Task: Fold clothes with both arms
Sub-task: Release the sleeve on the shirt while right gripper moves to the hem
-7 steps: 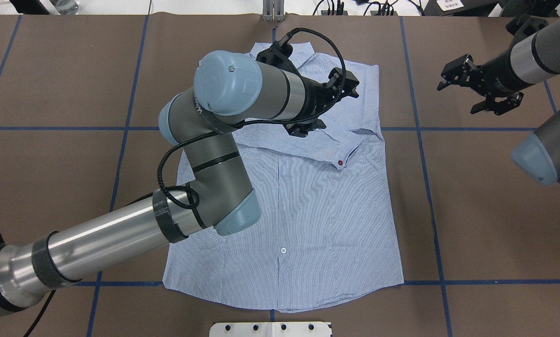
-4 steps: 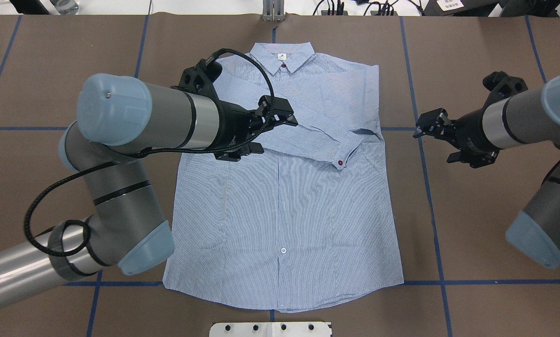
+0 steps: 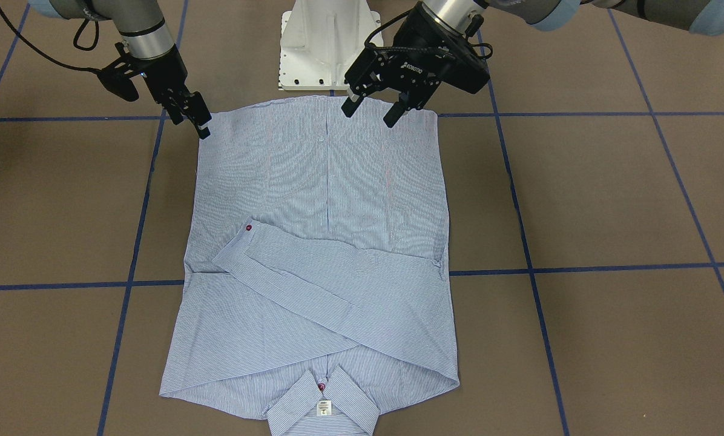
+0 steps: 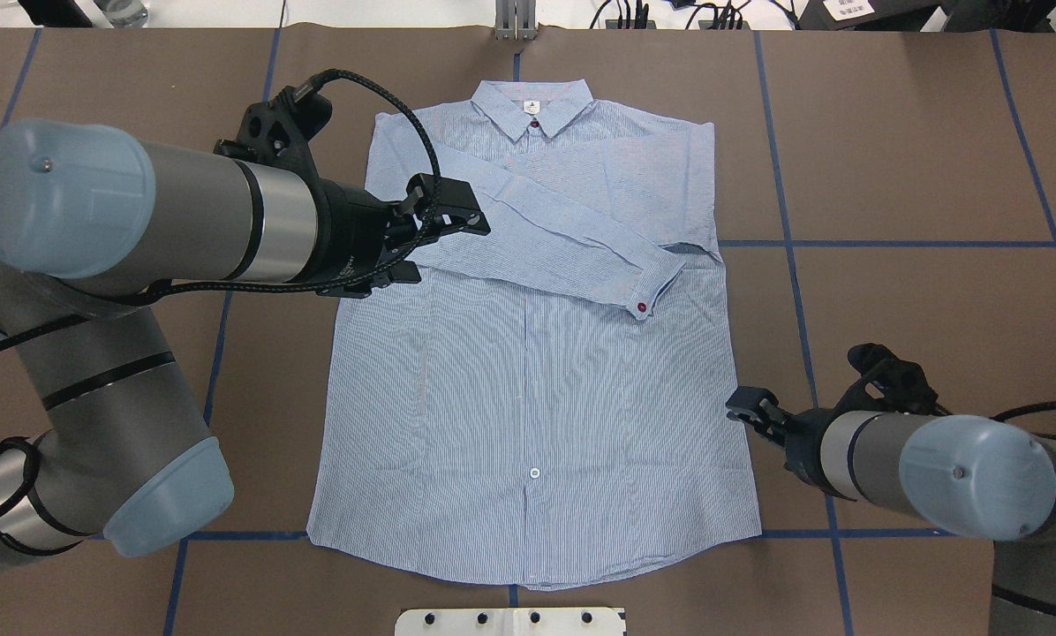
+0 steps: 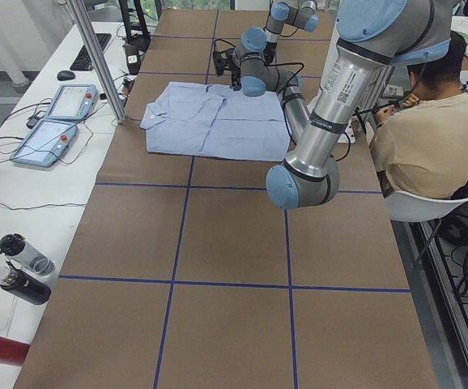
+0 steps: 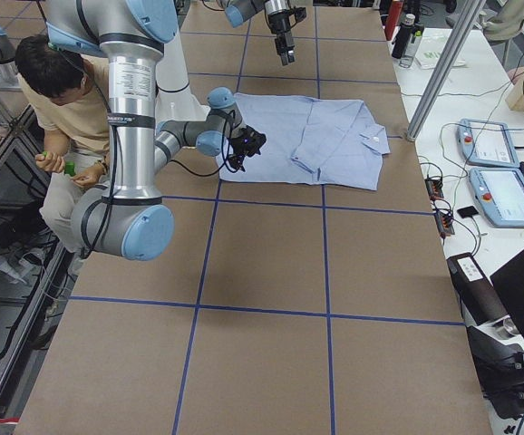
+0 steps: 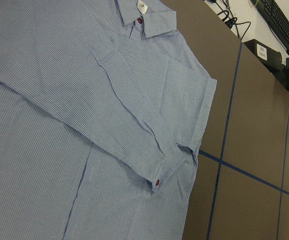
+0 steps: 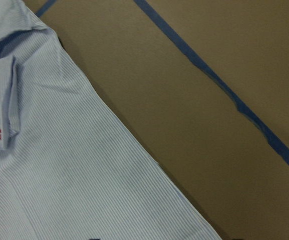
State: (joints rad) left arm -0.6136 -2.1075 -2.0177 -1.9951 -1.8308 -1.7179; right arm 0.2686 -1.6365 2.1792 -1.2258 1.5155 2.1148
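The striped shirt lies flat and buttoned on the table, collar at the far side. Both sleeves are folded across the chest, and a red-buttoned cuff lies near its right edge. My left gripper hovers above the left part of the shirt's middle, open and holding nothing; the front view shows its fingers apart. My right gripper sits low beside the shirt's right edge, near the hem corner, open and empty. The right wrist view shows that edge and the bare table.
Blue tape lines cross the brown table. The white pedestal base stands just behind the hem. A seated person is beside the robot. Control tablets and bottles lie along the far side.
My left arm has drawn back leftward from over the chest to the left part of the shirt's middle. My right arm has swung from the far right down to the shirt's right edge near the hem.
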